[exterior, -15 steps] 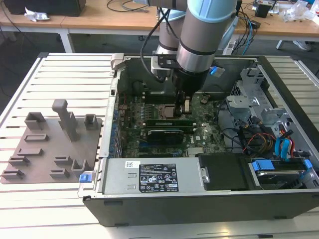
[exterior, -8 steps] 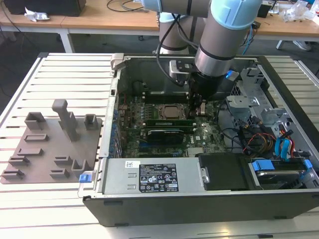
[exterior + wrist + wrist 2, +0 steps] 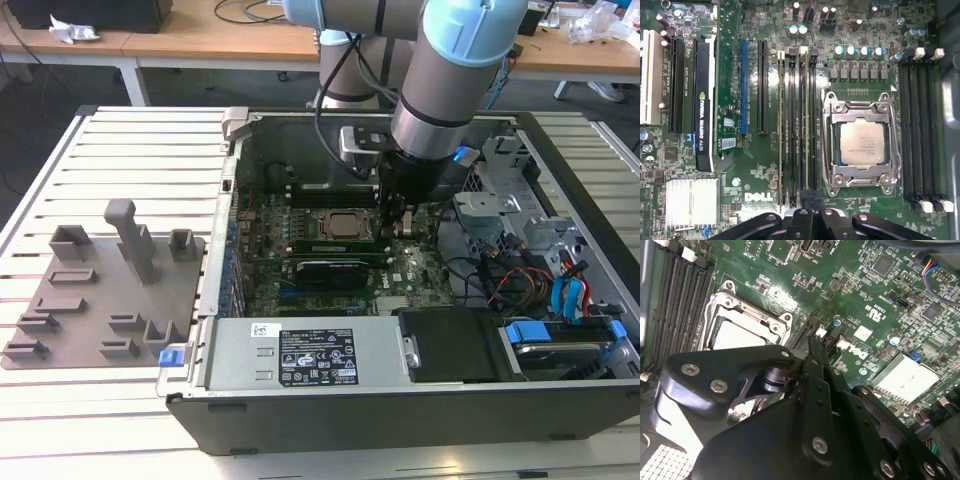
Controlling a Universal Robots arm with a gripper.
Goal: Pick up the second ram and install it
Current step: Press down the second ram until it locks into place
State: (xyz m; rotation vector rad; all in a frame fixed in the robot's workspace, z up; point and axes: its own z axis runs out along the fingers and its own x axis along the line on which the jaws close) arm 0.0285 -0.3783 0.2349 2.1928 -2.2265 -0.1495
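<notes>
The gripper (image 3: 396,222) hangs low inside the open computer case (image 3: 560,400), its fingers (image 3: 807,207) drawn together at the end of the memory slots just beside the CPU socket (image 3: 862,142); they pinch nothing. The second ram (image 3: 803,125) stands seated in one of those slots, a long narrow stick running alongside the socket, with another stick in the row close by. On the slatted table (image 3: 130,150), the grey plastic tray (image 3: 100,300) lies well apart on the exterior view's left, its upright blocks holding nothing.

One open computer case (image 3: 300,360) holds one motherboard (image 3: 765,165), one CPU socket (image 3: 862,142), one black graphics card (image 3: 705,100) and one silver heatsink (image 3: 692,197); one grey tray (image 3: 100,300) lies beside it.
</notes>
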